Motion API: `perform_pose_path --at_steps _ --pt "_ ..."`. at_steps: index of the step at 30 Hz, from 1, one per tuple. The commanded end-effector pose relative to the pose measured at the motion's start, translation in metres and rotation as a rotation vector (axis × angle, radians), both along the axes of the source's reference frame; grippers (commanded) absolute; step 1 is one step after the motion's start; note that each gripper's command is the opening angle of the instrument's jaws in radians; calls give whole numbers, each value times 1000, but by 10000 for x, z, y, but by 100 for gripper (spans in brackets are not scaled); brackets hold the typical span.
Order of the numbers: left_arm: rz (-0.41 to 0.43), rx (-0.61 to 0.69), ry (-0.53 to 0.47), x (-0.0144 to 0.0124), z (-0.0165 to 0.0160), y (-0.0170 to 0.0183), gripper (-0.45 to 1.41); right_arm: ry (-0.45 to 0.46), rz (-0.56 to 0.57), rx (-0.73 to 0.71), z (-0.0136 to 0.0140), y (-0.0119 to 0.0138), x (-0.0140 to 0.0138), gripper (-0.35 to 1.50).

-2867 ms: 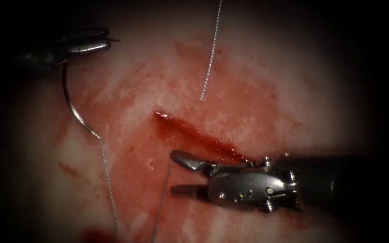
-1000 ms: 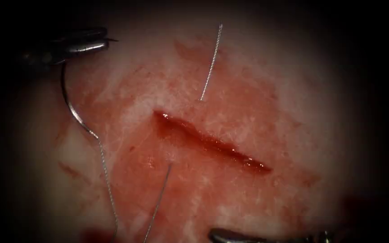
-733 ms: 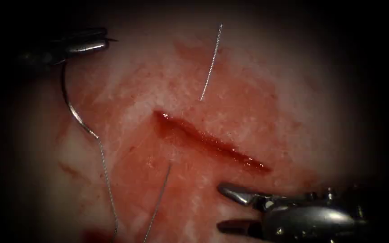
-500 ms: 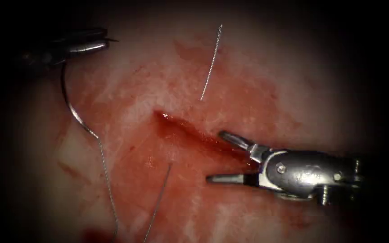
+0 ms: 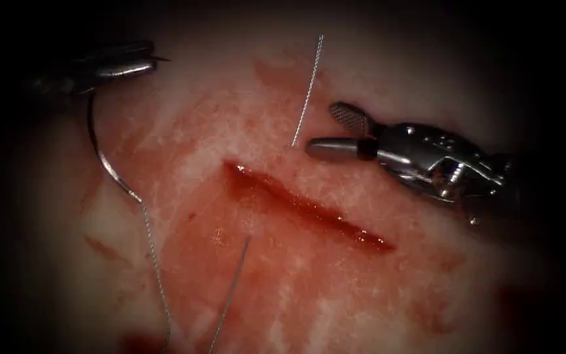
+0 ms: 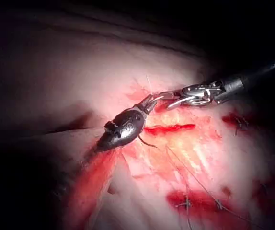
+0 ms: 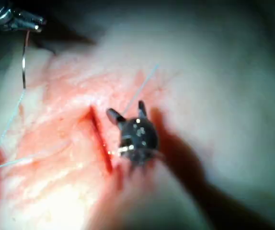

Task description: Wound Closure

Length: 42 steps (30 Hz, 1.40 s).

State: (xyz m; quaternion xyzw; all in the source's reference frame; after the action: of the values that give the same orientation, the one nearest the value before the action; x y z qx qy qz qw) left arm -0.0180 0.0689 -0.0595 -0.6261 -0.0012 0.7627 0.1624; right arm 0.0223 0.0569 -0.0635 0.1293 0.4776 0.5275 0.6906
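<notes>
The right arm's steel needle-driver tool (image 5: 325,131) is what has moved. At first it lay on the near side of the dark red slanted cut (image 5: 306,206), jaws parted close to its right end. It then dropped back to the near edge, came forward again and crossed over the cut. Now it sits on the far side, to the right of the cut's left end, jaws spread with nothing between them, tips just beside the short free end of pale thread (image 5: 306,95) standing out of the tissue.
</notes>
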Motion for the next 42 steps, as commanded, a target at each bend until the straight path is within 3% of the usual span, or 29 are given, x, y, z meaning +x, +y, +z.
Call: perform_pose_path --at_steps 1,9,14,16,18,28,35,42 --pt "1 2 -1 -6 6 -5 -35 13 -1 2 8 4 14 84" --pt "4 3 -3 -2 6 -4 -35 -7 26 1 30 31 30 83" --pt "6 4 -4 0 5 -3 -35 -11 27 -6 36 30 29 74" --pt "6 4 -4 0 5 -3 -35 6 20 -6 32 29 30 27" --pt "7 4 -4 0 5 -3 -35 24 1 3 26 27 31 -35" --pt "7 4 -5 2 5 -3 -35 71 -47 -150 2 15 34 -35" --pt "7 4 -5 2 5 -3 -35 96 -36 -197 -30 26 32 -35" --pt "7 4 -4 2 5 -4 -35 85 -37 -217 -31 28 36 -35"
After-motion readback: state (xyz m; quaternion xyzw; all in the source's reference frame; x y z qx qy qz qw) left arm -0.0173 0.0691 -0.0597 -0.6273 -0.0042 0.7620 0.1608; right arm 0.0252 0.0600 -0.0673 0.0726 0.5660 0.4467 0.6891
